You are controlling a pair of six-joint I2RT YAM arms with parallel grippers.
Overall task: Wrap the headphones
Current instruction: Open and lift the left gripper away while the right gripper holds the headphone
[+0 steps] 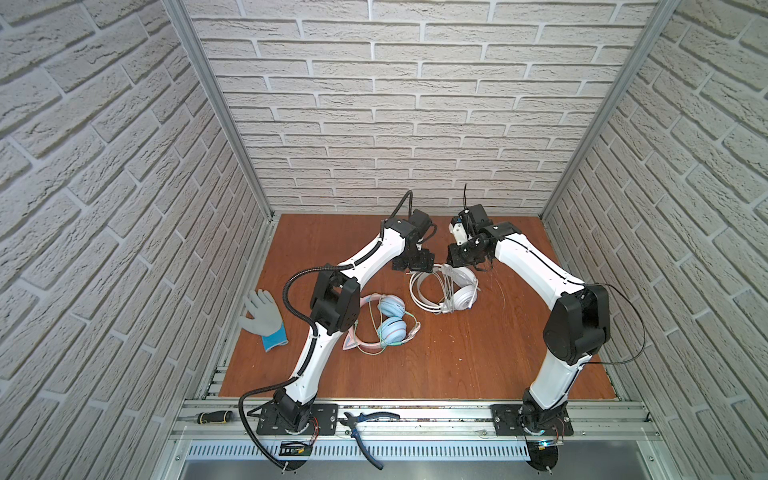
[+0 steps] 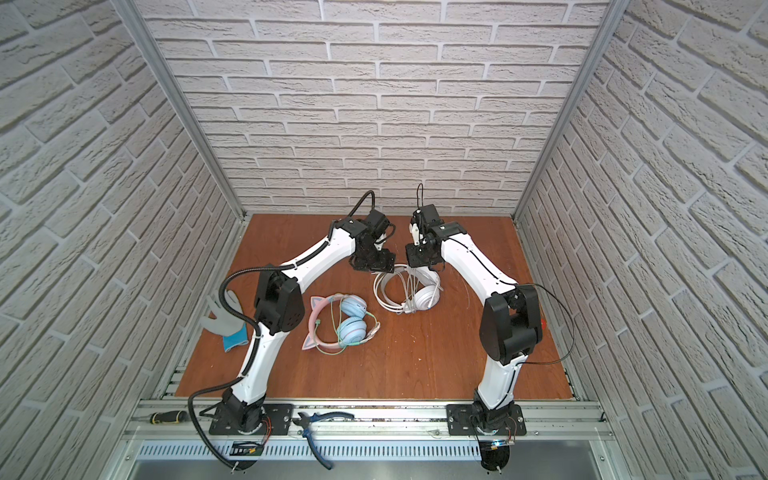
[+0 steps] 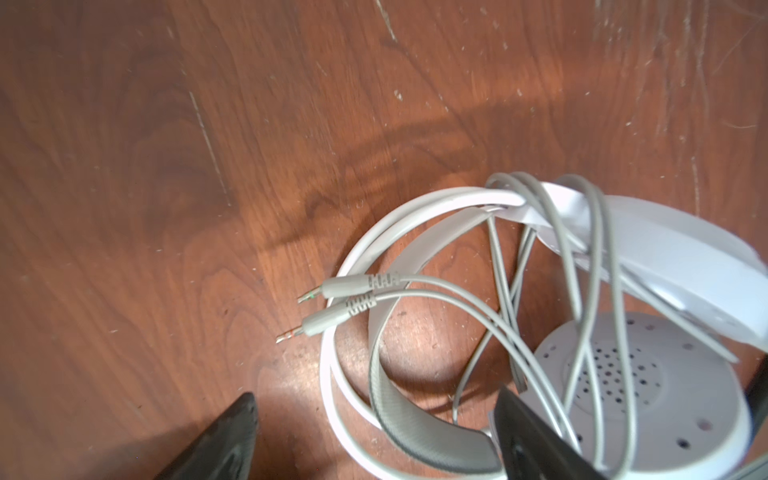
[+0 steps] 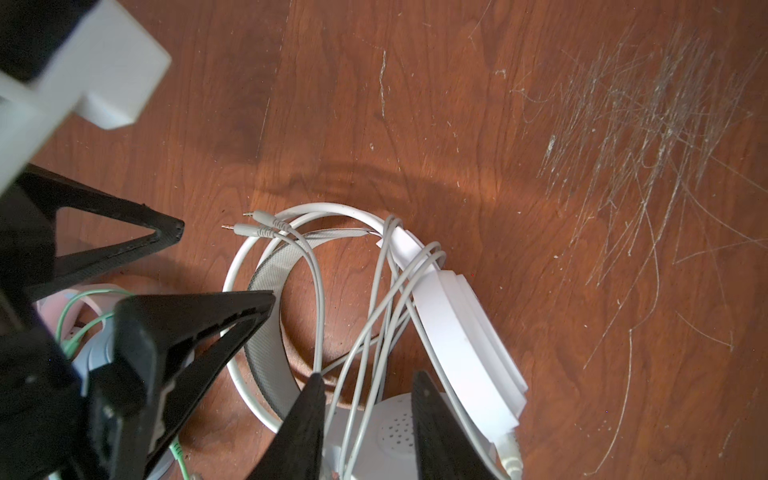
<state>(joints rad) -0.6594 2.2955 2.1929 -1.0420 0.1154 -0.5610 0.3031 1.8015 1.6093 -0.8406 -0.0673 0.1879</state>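
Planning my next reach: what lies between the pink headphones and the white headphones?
Nothing: bare table separates the pink headphones from the white headphones, seen in both top views.

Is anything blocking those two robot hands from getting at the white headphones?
Nothing visible. The left hand and right hand both hang open right over the white headphones; only that pair's own cable runs between the right hand's fingers.

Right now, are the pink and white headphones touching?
Apart. Both top views show bare table between the pink headphones and the white headphones.
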